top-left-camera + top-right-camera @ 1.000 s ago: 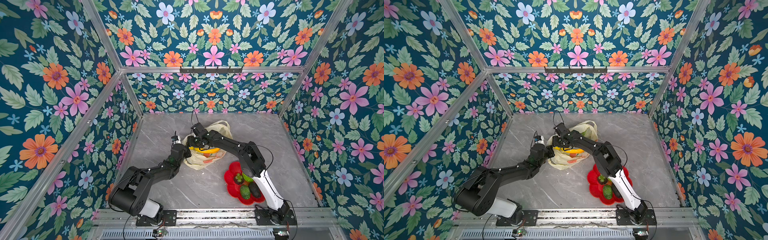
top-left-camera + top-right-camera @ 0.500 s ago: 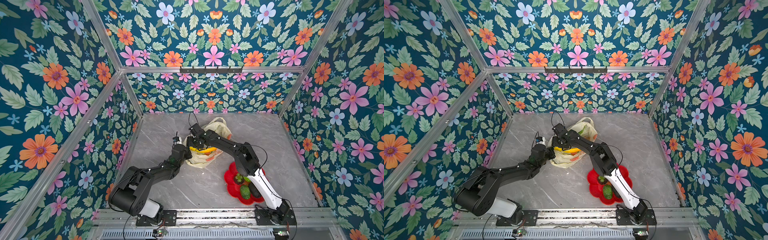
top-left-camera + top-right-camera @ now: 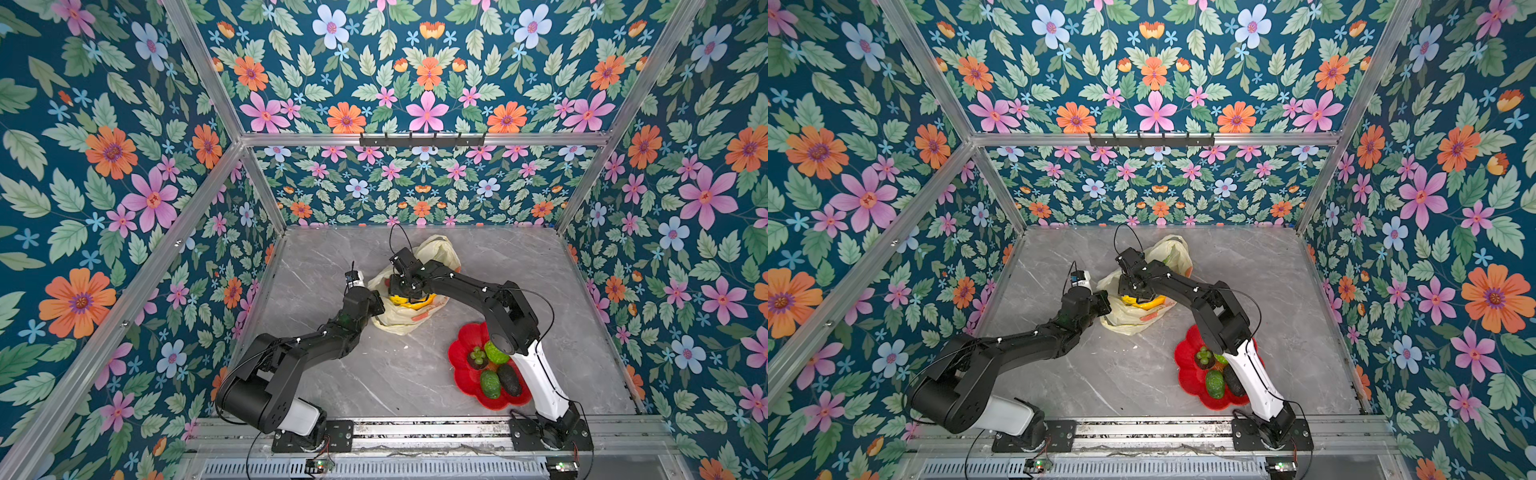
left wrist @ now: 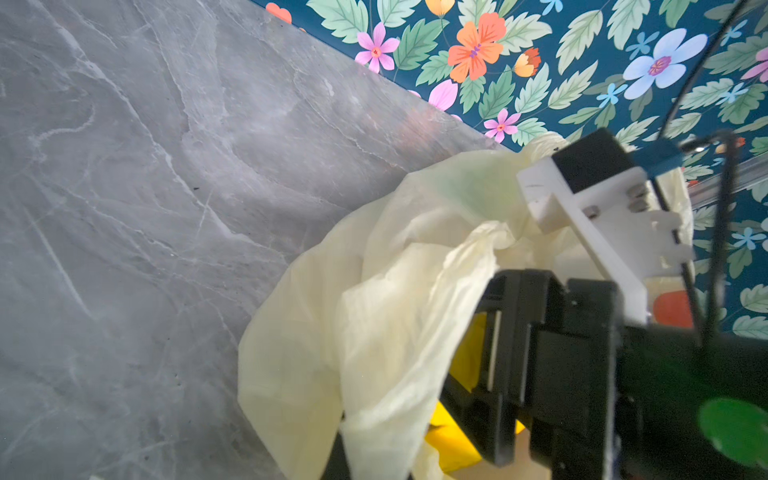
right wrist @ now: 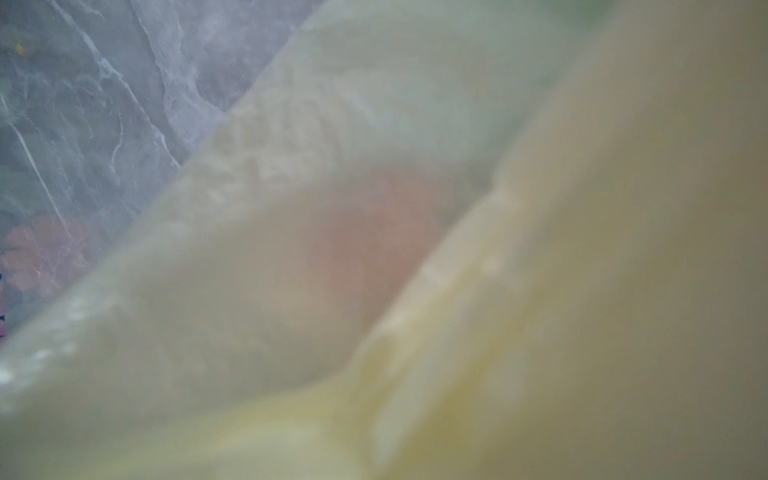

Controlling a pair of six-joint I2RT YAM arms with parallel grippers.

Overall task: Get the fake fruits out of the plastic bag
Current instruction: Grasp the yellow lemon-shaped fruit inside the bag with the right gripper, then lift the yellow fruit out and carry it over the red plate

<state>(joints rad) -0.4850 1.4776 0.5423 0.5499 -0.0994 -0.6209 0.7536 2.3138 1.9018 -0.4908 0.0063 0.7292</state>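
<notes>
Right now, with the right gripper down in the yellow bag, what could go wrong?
Film of the thin pale-yellow plastic bag veils the right wrist view, so the right gripper could pinch film along with the glossy yellow banana.
The left gripper holds only the bag's edge; a lift may drag the bag.
The right arm hangs over the red flower-shaped dish; retreating low might knock the fruits in it.
</notes>
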